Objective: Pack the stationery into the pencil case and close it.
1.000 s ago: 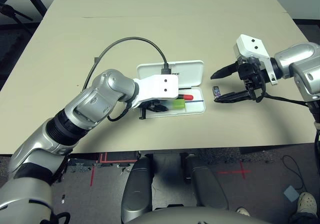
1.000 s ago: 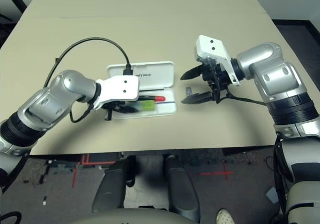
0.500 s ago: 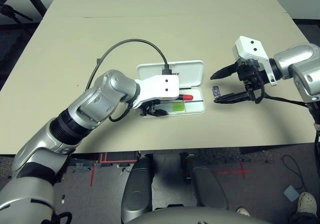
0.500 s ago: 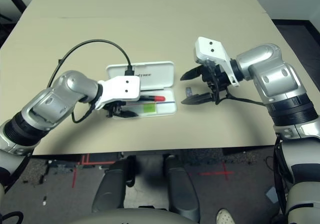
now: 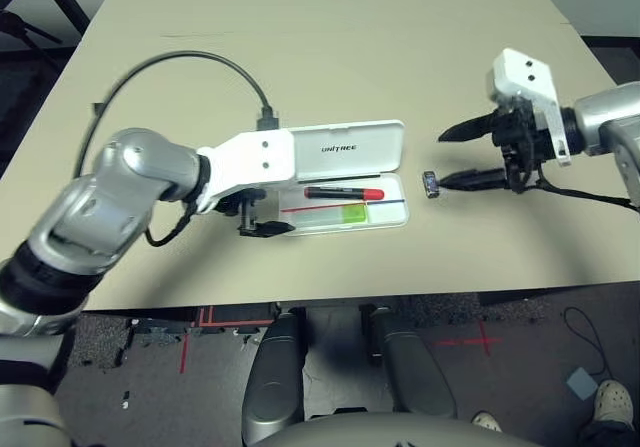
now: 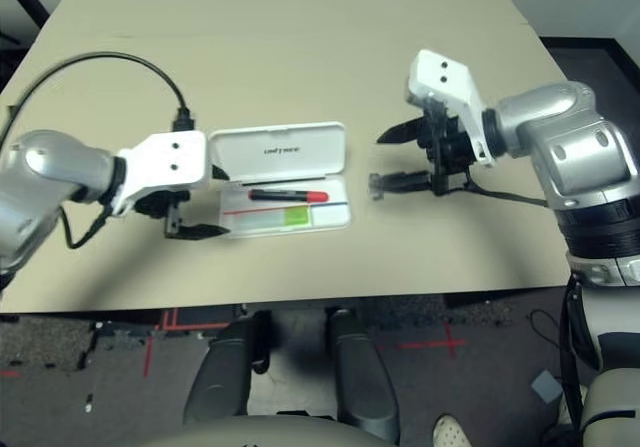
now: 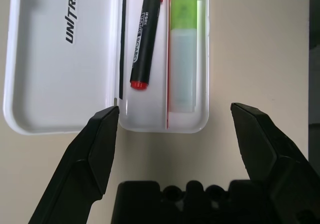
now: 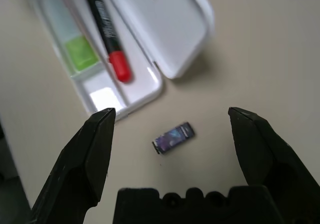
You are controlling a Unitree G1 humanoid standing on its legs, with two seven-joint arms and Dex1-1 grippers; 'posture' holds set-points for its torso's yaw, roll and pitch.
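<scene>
Inside the open pencil case (image 5: 398,189) lie the marker (image 5: 343,193) and highlighter (image 7: 183,58); both grippers, left (image 7: 175,134) and right (image 8: 172,134), spread their fingers apart.

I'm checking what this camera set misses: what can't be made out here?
- Block: its printed label is too small to read in the right wrist view.
- Lid: its outer face is turned down, hidden by the lid itself in both eye views.
- Marker: its underside is hidden by the marker itself in the left wrist view.
- Person: cut off by the left eye view's right edge.
</scene>
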